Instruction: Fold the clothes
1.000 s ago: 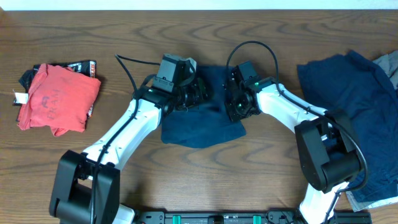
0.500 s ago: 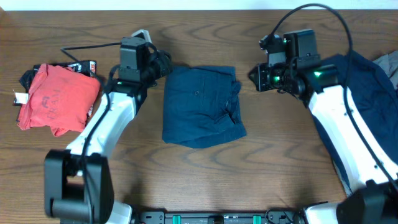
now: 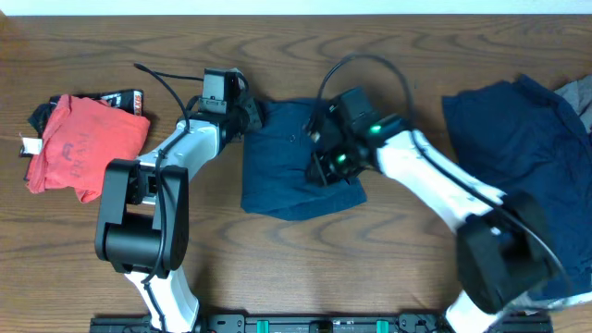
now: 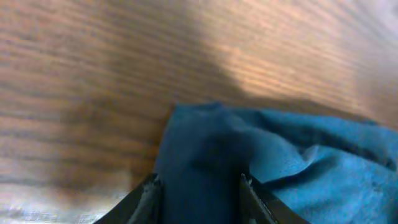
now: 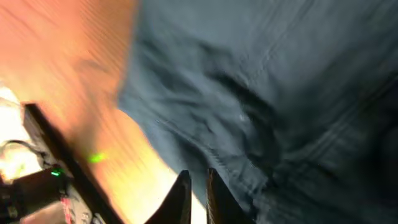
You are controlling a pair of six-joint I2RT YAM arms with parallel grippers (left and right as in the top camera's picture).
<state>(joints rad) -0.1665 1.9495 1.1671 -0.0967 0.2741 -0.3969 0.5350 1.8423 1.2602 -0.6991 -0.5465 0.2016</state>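
Red garment (image 3: 83,143) is lying far left on the wooden surface (image 3: 305,268). Left gripper (image 4: 199,199): jaws are being held apart around the top-left corner of the folded navy garment (image 3: 287,185), centre. Right gripper (image 5: 196,193): jaws are being held nearly closed, nothing seen between them, above its lower middle. Unfolded navy garment (image 3: 518,139) is lying far right.

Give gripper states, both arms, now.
Left gripper: straddles a corner of the folded blue garment; grip cannot be told.
Right gripper: closed, holding nothing.
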